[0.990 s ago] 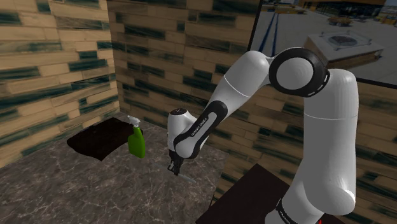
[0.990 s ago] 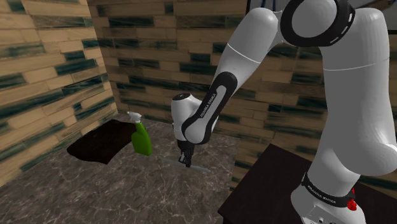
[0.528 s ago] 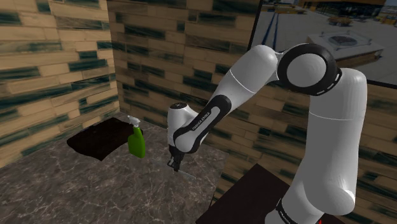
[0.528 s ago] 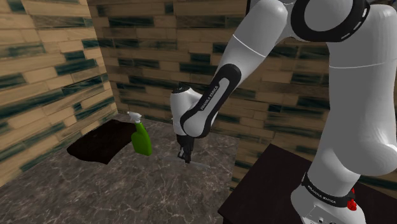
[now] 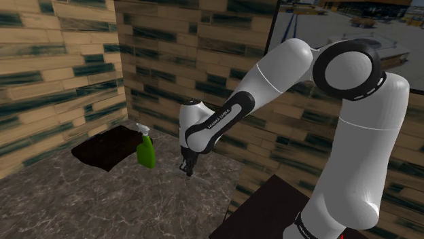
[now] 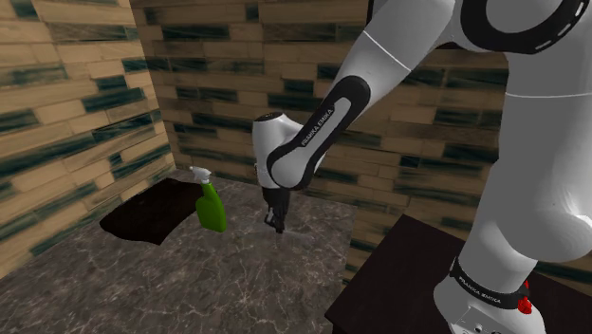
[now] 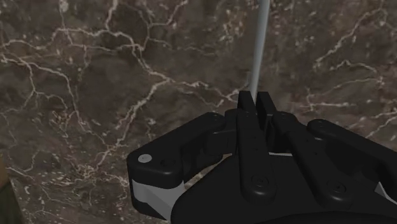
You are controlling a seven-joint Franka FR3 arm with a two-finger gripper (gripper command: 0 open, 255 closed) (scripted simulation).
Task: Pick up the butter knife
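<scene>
**Shoulder view.** The white arm (image 5: 272, 75) reaches from its dark stand (image 5: 272, 210) toward the view's left, then bends down. The jaws point at the dark marbled surface (image 5: 88, 210) and, from this angle, seem to hang a little above it. A green spray bottle (image 5: 146, 151) stands near the hand, on its left in this view, at the edge of a dark mat (image 5: 102, 148) in the corner by the walls.

**Second exterior view.** A thin pale butter knife (image 6: 298, 231) sticks out from the tips of the jaws toward the view's right. It lies low and slopes slightly down. I cannot tell whether its far end touches the surface or hangs just clear of it. The spray bottle is apart from the hand, on the view's left.

**Wrist view.** The two black fingers (image 7: 247, 114) are drawn almost together, and the knife's narrow pale strip is clasped between them. The jaws are thus closed down to the thickness of the blade and have hold of the knife. The strip runs straight away from the fingertips over the marble.

**Step and next move.** As I judge it, the grasp is made and the lift is the step in hand. The grip seems to sit near one end of the knife, so the long free part could swing or slip. The next move calls for a steady, straight rise with the clasp kept firm, until the whole knife is plainly off the surface and clear of the bottle.
</scene>
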